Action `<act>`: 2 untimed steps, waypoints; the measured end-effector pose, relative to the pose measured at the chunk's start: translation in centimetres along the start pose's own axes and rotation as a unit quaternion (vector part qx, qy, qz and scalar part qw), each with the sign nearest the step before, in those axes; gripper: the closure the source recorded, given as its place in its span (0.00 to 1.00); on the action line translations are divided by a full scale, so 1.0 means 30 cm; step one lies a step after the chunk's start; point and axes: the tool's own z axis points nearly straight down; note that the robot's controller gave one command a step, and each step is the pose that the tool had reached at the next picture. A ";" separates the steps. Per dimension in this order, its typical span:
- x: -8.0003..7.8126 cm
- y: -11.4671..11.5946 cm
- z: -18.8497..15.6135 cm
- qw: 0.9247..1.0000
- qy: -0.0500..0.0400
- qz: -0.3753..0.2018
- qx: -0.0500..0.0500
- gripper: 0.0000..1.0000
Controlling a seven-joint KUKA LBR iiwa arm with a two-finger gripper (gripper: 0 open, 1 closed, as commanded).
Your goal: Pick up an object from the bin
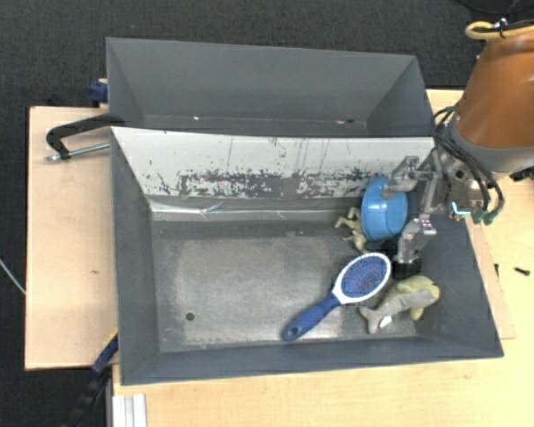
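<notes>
Dark speckled carpet [249, 7] covers the floor along the top and left. A pale wooden bench [67, 238] lies over it, evenly lit. A thin white wire [2, 263] crosses the carpet at left.

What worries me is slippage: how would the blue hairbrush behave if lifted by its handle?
The hairbrush looks like hard plastic, so probably stiff and light. Its broad oval head likely outweighs the thin handle, so it may droop head-down. Lying flat, it should slide, not roll.

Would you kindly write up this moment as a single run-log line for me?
gripper: low, bin right end | beside: blue cup | near: blue brush, beige plush toy | grasp: cannot tell
</notes>
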 end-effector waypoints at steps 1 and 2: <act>0.011 -0.085 0.493 0.997 -0.004 -0.075 0.001 0.00; 0.001 -0.084 0.493 0.997 -0.009 -0.075 0.002 1.00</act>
